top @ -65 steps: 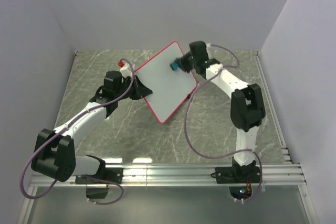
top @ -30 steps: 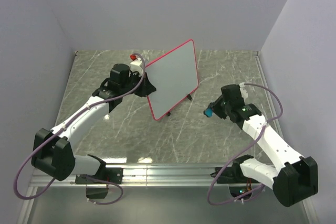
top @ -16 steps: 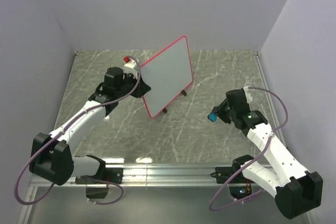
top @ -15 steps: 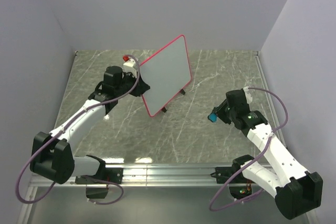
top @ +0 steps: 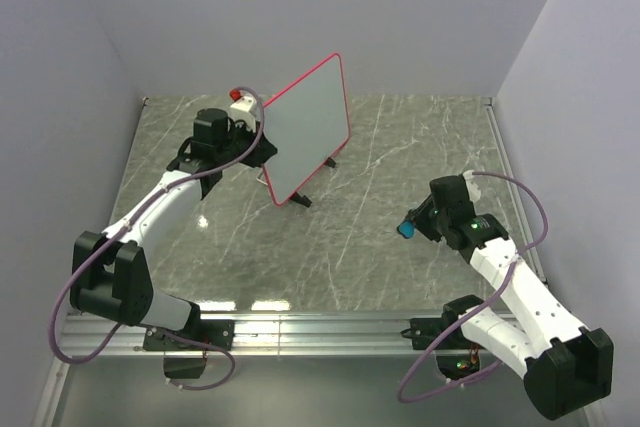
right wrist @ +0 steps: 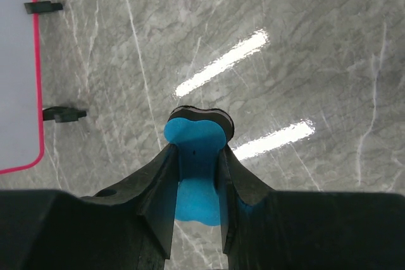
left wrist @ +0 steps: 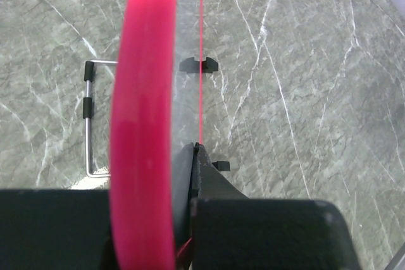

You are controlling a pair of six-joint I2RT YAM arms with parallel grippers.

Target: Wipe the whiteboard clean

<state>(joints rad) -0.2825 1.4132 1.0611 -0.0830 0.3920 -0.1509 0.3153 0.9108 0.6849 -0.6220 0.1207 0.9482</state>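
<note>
The left jaws are clenched on the rim of the whiteboard, gripping its thin red-pink frame at the short edge that faces the left side of the tabletop. In the left wrist view the frame runs straight up between the two black fingers, which press on it from both sides with no gap showing. The board is held up on edge and tilted, over the far left part of the tabletop, its white face turned toward the right arm. Its two small black feet point down along the lower long edge; whether they touch the marble surface cannot be told.

The right jaws are nearly shut, grasping a blue eraser between the fingertips. The eraser's rounded end, with a dark pad on its far side, sticks out past the fingers. It hangs above the bare tabletop on the near right side, well apart from the whiteboard and touching nothing else.
</note>
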